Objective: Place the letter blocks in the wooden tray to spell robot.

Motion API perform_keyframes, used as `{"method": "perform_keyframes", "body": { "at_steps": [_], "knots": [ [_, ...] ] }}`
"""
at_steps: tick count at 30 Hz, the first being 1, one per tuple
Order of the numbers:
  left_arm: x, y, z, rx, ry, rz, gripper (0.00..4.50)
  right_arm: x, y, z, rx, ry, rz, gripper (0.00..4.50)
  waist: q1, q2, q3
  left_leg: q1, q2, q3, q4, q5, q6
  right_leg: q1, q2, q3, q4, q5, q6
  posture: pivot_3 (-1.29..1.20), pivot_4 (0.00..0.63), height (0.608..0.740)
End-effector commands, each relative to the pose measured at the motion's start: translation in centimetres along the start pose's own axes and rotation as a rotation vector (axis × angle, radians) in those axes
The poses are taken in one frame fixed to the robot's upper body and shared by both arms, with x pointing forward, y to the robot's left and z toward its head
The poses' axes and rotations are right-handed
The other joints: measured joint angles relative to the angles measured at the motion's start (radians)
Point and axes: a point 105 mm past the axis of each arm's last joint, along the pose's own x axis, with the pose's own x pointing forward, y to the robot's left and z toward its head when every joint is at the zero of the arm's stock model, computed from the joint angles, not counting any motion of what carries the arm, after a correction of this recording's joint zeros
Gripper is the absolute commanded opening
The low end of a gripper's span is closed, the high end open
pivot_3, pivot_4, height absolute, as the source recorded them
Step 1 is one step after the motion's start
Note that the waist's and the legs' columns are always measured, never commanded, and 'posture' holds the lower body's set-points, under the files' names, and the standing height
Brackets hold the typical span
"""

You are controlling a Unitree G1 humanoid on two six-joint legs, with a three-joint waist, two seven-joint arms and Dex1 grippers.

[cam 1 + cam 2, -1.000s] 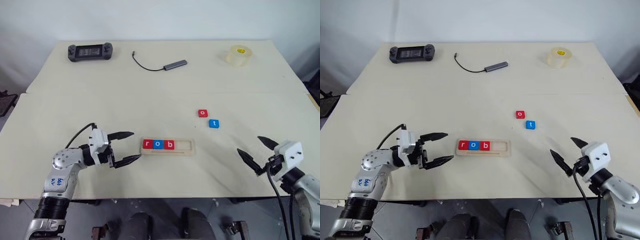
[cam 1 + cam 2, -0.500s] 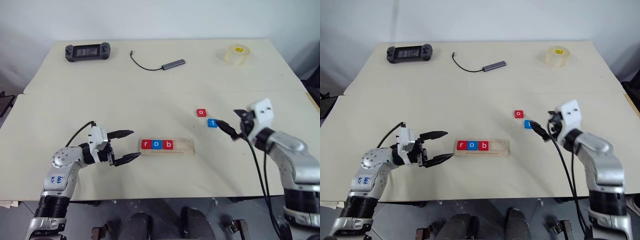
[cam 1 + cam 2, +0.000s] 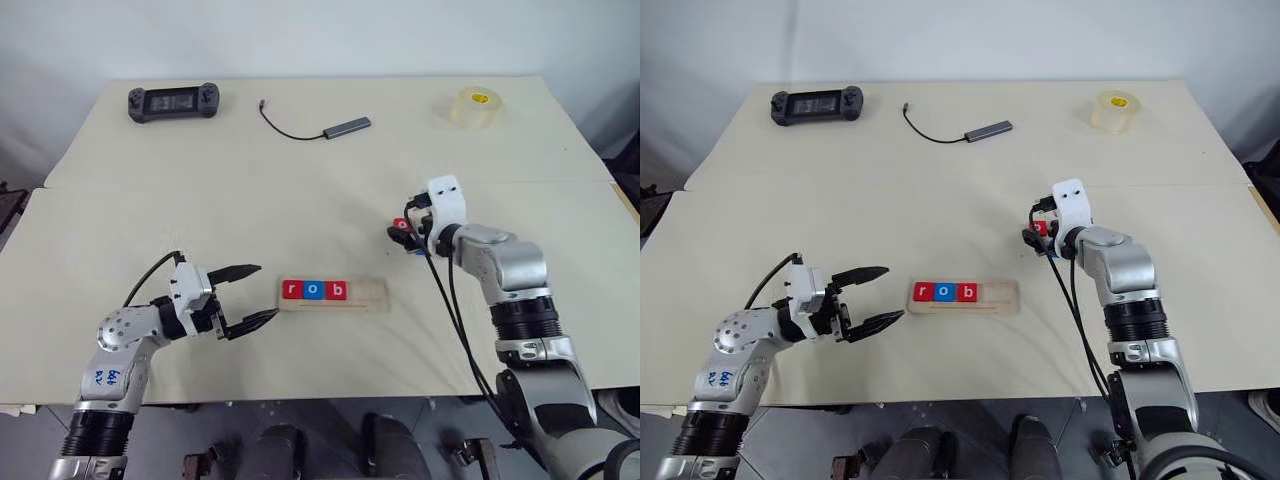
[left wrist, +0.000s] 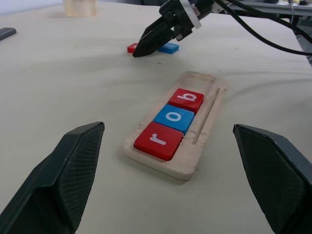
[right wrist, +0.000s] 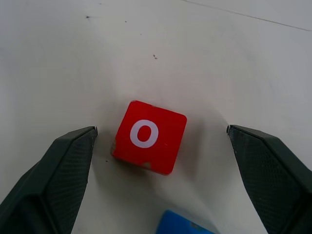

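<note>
The wooden tray (image 3: 368,291) lies near the table's middle and holds a red r (image 4: 158,140), a blue o (image 4: 174,118) and a red b (image 4: 186,100) at its left end. Its right part is bare. A loose red o block (image 5: 148,136) lies flat on the table to the tray's far right. A blue block (image 4: 169,48) lies close beside it, its letter hidden. My right gripper (image 3: 398,233) hovers open over the red o block, one finger on either side and neither touching it. My left gripper (image 3: 266,290) stands open and empty just left of the tray.
Along the table's far side lie a black game controller (image 3: 175,101), a grey USB hub with its cable (image 3: 345,127) and a roll of clear tape (image 3: 473,108). A seam between two tabletops runs across behind the loose blocks.
My right arm has swung from the near right edge forward and leftward until its open gripper straddles the red o block. The left gripper has stayed in place, open.
</note>
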Motion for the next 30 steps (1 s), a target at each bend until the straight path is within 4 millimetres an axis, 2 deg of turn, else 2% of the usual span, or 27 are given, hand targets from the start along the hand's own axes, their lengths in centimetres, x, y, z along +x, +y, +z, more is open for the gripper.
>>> {"method": "perform_keyframes", "body": {
  "at_steps": [1,7,9,19,23,28,30],
  "knots": [
    [-0.2,0.0,1.1,0.046,-0.023,0.009,4.5,0.3,0.7,0.1,-0.006,0.004,-0.009,3.89,-0.004,0.0,0.0,0.0,0.0,0.0,0.0,0.0,0.0,0.0,0.0,0.0,0.0,0.0,0.0,0.0,0.15,0.74],
    [-0.1,0.1,1.4,0.053,-0.024,0.01,4.5,0.5,1.5,0.3,0.009,-0.004,-0.004,1.84,-0.014,0.0,0.0,0.0,0.0,0.0,0.001,0.0,0.0,0.0,0.0,0.0,0.001,0.0,0.0,0.0,0.15,0.74],
    [-0.1,0.2,1.4,0.054,-0.023,0.008,4.5,0.4,1.5,0.5,0.013,-0.011,-0.003,1.45,-0.016,0.0,0.0,0.0,0.0,0.0,0.001,0.0,0.0,0.0,0.0,0.0,0.001,0.0,0.0,0.0,0.15,0.74],
    [0.6,0.3,1.3,0.052,-0.03,-0.023,4.5,-1.7,0.4,2.8,0.001,-0.074,0.009,1.46,-0.017,0.0,0.0,0.0,0.0,0.0,0.0,0.0,0.0,0.0,0.0,0.0,0.001,0.0,0.0,0.0,0.15,0.74],
    [1.0,0.4,1.3,0.051,-0.033,-0.036,4.5,-1.5,0.1,1.9,0.005,-0.05,-0.001,1.46,-0.017,0.0,0.0,0.0,0.0,0.0,0.0,0.0,0.0,0.0,0.0,0.0,0.001,0.0,0.0,0.0,0.15,0.74],
    [0.9,0.5,1.4,0.054,-0.034,-0.035,4.5,-0.8,0.8,1.2,0.045,-0.032,0.008,1.46,-0.018,0.0,0.0,0.0,0.0,0.0,0.0,0.0,0.0,-0.001,0.0,0.0,0.001,0.0,0.0,0.0,0.15,0.74],
    [0.8,0.5,1.4,0.056,-0.032,-0.032,4.5,-0.7,1.0,1.2,0.042,-0.04,0.011,2.21,-0.018,0.0,0.0,0.0,0.0,0.0,0.0,0.0,0.0,-0.001,0.0,0.0,0.001,0.0,0.0,0.0,0.15,0.74]
  ]
}}
